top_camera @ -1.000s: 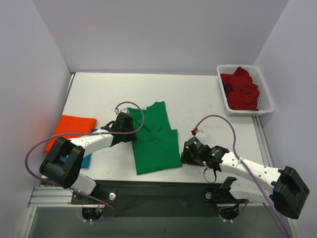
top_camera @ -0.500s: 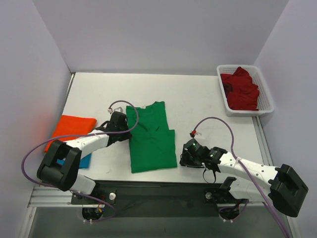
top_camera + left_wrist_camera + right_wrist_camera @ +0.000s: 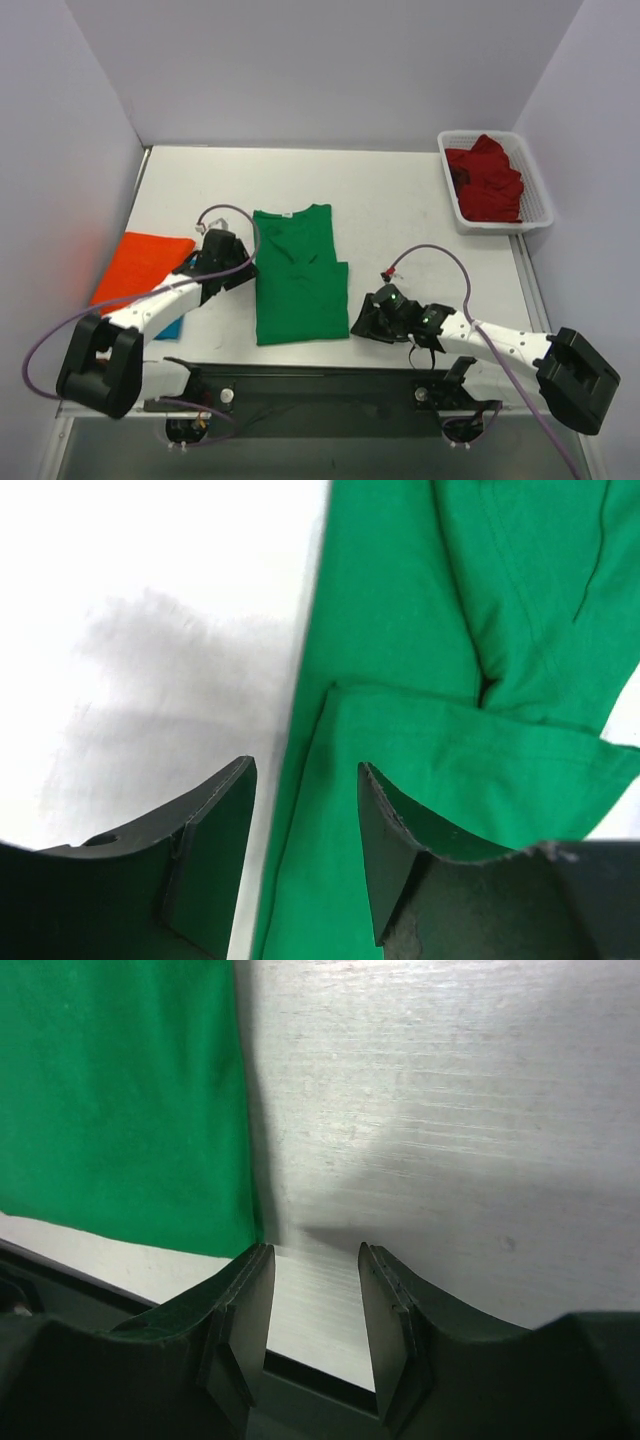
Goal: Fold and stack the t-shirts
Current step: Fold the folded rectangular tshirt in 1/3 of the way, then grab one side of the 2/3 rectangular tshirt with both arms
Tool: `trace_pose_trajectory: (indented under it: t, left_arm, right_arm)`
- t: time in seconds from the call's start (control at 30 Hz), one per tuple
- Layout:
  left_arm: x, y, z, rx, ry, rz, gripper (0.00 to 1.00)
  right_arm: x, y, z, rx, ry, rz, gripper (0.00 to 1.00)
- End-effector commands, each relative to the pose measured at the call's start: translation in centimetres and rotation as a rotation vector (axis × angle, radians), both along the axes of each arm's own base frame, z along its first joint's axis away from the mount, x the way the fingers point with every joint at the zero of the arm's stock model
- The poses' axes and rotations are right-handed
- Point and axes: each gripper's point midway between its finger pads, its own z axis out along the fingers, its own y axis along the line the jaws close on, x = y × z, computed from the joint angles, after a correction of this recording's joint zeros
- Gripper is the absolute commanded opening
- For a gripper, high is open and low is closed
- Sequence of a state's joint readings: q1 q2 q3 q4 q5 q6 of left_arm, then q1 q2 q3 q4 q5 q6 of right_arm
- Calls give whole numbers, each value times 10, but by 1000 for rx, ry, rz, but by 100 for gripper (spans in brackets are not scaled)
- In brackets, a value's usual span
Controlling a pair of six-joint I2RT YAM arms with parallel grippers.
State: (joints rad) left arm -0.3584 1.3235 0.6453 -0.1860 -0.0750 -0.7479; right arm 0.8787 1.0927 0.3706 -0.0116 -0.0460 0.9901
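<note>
The bright green t-shirt (image 3: 298, 280) lies flat on the table, its sides folded in and its lower part folded up over the upper part. My left gripper (image 3: 244, 268) stands open over the shirt's left edge; in the left wrist view the gripper (image 3: 305, 780) has the green cloth (image 3: 480, 600) lying loose under and between its jaws. My right gripper (image 3: 358, 325) is open just off the shirt's near right corner, and in the right wrist view this gripper (image 3: 312, 1255) has only bare table between its jaws, with the green shirt (image 3: 120, 1100) to its left.
An orange t-shirt (image 3: 140, 262) lies at the left on a blue t-shirt (image 3: 171, 327), of which only slivers show. A dark red t-shirt (image 3: 487, 182) fills the white mesh basket (image 3: 497, 226) at the back right. The table's near edge runs just below the green shirt.
The green shirt has slid left and straightened. My left gripper moved left with it, then opened and let the cloth go. The right gripper followed leftwards, still open.
</note>
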Motion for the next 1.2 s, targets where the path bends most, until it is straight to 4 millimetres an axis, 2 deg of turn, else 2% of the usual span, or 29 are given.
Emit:
trace_pose_trajectory:
  t: [0.0,0.03,0.07,0.13,0.17,0.2,0.3,0.33,0.53,0.63,0.73,0.77,0.87,1.0,1.17]
  left_arm:
    - [-27,14,-1,-15,38,80,55]
    - [-36,15,-5,-20,59,86,55]
    - [-42,17,0,-36,46,93,54]
    - [-68,23,-16,-35,105,114,53]
    - [-72,24,-11,-53,83,119,53]
    - [-86,26,-22,-60,111,127,53]
    - [-106,27,-24,-96,117,138,53]
    - [-118,31,-31,-87,146,139,53]
    - [-138,25,-29,-149,149,120,50]
    - [-147,20,-31,-164,181,102,49]
    - [-161,16,-36,-160,229,85,49]
    - [-164,13,-34,-165,227,67,49]
    - [-173,9,-32,-191,239,72,49]
    - [-183,-1,-30,-240,259,27,52]
    - [-181,-13,-21,-317,234,0,53]
  right_arm:
    - [-3,11,-2,86,24,-34,40]
    - [-4,12,-2,100,27,-42,40]
    - [-3,15,-1,124,21,-46,40]
    - [-5,12,-7,138,35,-74,40]
    - [-3,14,-5,156,30,-79,40]
    - [-3,14,-6,163,29,-84,40]
    - [-4,16,-7,186,40,-89,40]
    - [-3,18,-6,197,37,-89,40]
    - [-6,25,-11,220,69,-74,38]
    - [-8,29,-16,227,92,-69,32]
    - [-9,28,-20,215,105,-67,17]
    - [-8,28,-19,215,99,-70,9]
    - [-4,26,-14,208,84,-68,0]
    - [0,24,-7,190,63,-58,0]
    - [3,22,0,176,47,-46,0]
